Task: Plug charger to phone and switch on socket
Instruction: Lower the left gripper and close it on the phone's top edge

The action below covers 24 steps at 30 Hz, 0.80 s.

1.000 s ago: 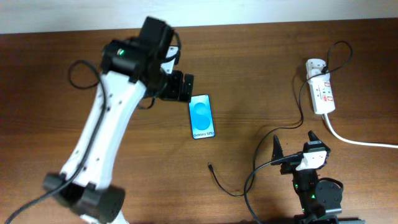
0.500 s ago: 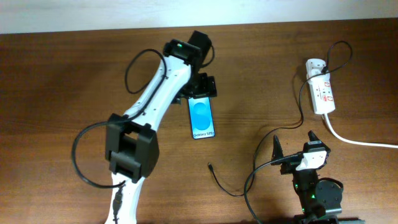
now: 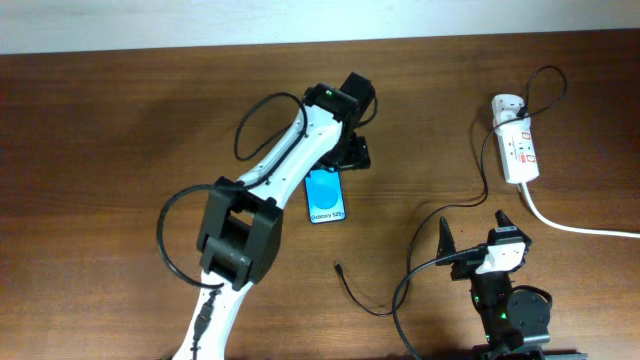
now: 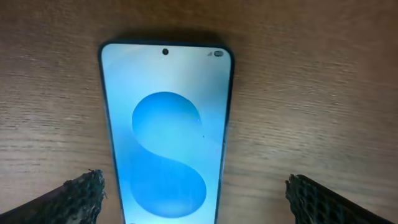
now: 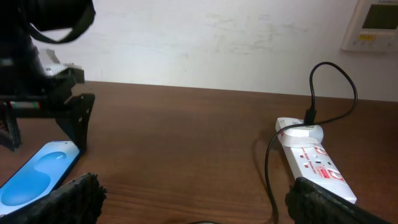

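Left tool (image 4: 199, 196), right tool (image 5: 199, 199): both splayed wide.

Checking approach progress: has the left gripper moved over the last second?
Yes. The left gripper swung right, from left of the phone to over its top end.

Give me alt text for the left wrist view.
A phone with a bright blue screen lies flat on a wooden table, its front camera hole toward the top of the picture. The left tool is open, its two dark fingertips in the bottom corners, either side of the phone.
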Each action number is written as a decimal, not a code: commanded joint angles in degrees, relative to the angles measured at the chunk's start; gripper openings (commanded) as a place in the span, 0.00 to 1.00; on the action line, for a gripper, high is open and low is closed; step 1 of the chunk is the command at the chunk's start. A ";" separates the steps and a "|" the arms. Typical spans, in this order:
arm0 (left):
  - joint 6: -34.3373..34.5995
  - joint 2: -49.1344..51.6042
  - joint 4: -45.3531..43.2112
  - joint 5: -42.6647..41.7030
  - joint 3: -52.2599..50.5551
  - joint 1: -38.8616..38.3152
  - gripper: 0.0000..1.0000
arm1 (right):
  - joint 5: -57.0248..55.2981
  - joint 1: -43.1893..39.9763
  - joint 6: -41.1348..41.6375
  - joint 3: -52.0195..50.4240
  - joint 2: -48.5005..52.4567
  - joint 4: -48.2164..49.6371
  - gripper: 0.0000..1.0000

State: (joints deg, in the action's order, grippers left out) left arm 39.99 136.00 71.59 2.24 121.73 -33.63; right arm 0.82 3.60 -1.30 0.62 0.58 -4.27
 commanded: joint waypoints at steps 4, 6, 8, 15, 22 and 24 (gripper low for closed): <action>-0.74 3.74 0.96 0.98 0.00 1.40 0.99 | -0.68 0.52 0.22 -0.31 -0.37 -0.31 0.98; -1.46 3.74 1.07 1.01 0.00 2.08 0.99 | -0.68 0.52 0.22 -0.31 -0.37 -0.31 0.98; -1.44 3.82 1.03 0.57 0.00 2.40 0.99 | -0.68 0.52 0.22 -0.31 -0.37 -0.31 0.98; -4.31 3.93 0.59 -1.79 -0.98 2.40 0.99 | -0.68 0.52 0.22 -0.31 -0.37 -0.31 0.98; -7.32 3.93 -1.31 -2.86 -2.78 2.47 0.99 | -0.68 0.52 0.22 -0.31 -0.37 -0.31 0.98; -7.28 3.93 -1.05 -2.91 -2.78 2.86 0.99 | -0.68 0.52 0.22 -0.31 -0.37 -0.31 0.98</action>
State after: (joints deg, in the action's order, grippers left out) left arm 33.43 139.26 70.43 -0.23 119.61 -31.42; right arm 0.82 3.60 -1.32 0.62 0.58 -4.27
